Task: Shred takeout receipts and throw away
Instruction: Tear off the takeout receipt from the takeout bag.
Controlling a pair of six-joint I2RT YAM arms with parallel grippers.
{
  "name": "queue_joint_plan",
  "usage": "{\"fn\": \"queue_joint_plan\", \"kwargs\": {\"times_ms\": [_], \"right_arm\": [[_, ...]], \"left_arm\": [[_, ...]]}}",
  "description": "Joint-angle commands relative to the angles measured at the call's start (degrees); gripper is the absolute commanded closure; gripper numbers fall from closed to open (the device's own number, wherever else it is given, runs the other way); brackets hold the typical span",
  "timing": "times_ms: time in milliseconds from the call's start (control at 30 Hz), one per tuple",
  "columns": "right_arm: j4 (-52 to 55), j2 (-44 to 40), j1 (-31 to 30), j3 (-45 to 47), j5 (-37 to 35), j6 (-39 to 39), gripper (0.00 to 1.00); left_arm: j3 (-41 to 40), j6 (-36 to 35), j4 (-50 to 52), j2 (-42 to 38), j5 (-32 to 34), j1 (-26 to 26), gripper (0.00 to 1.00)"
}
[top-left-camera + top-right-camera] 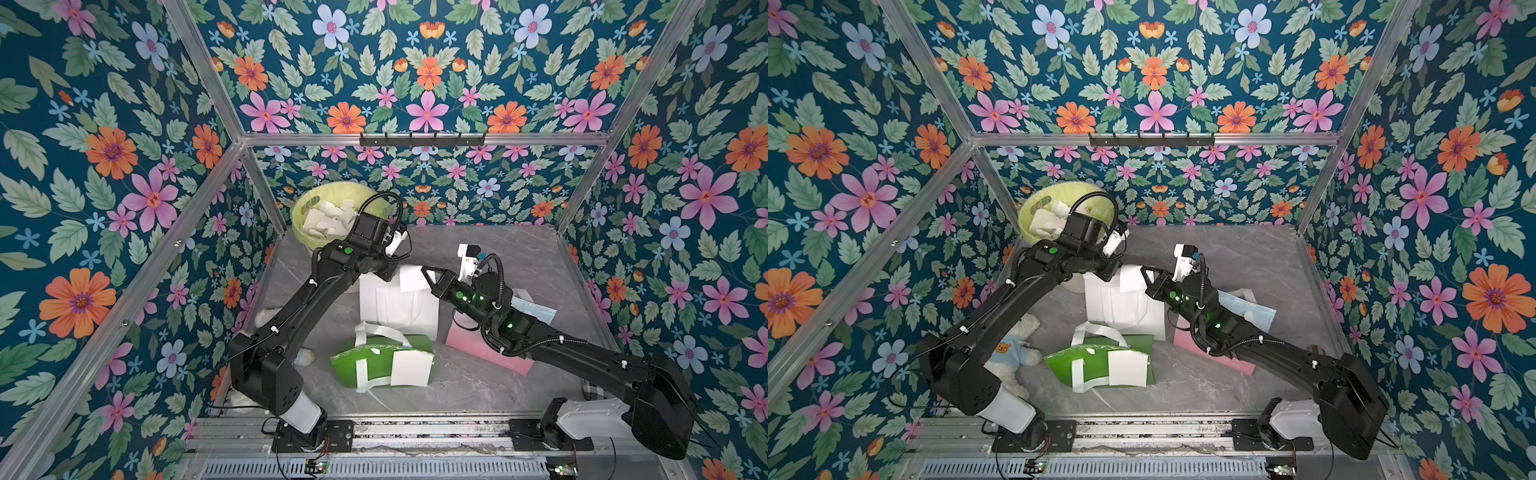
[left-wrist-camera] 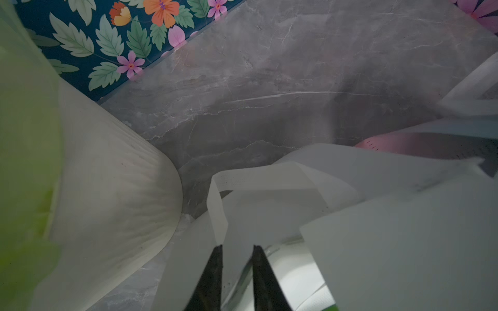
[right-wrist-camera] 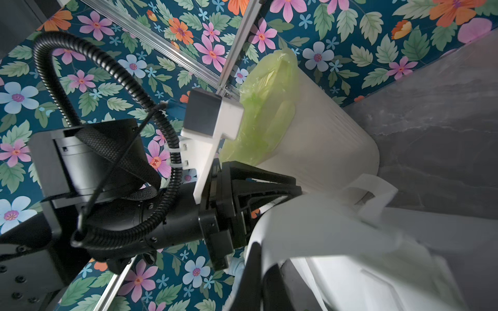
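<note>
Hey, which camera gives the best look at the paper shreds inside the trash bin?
The top views: both look down into the green-lined trash bin and show the white paper shreds. The right wrist view shows only the bin's outer wall and liner; the left wrist, a blurred wall.

Four bags [image 1: 376, 360] counted, two whole receipts [image 1: 410, 369], one lined bin [image 1: 296, 221] of paper scraps [image 1: 328, 216], one teddy bear [image 1: 1013, 349], two robot arms [image 1: 299, 307].

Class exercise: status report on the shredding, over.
Right gripper shut on receipt. Left gripper at same sheet, grip unclear. Tote strap close by left jaws.
</note>
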State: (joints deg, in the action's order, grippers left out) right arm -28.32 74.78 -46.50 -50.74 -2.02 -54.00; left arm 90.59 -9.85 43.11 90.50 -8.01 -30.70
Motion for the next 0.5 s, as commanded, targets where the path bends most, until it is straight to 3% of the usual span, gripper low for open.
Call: {"fn": "queue_joint_plan", "kwargs": {"times_ms": [0, 67, 467], "right_arm": [[-1.8, -0.5, 0.5, -0.9, 0.4, 1.8, 1.00], [-2.0, -0.8, 1.0, -1.3, 0.3, 2.3, 1.00], [-2.2, -2.3, 2.3, -3.0, -2.0, 6.9, 1.00]], "left_arm": [[0.0, -0.7, 2.1, 0.5, 0.2, 0.0, 0.93], [-0.1, -0.7, 2.1, 0.4, 0.7, 0.0, 1.00], [-1.2, -1.1, 0.6, -0.2, 3.2, 0.0, 1.00]]}}
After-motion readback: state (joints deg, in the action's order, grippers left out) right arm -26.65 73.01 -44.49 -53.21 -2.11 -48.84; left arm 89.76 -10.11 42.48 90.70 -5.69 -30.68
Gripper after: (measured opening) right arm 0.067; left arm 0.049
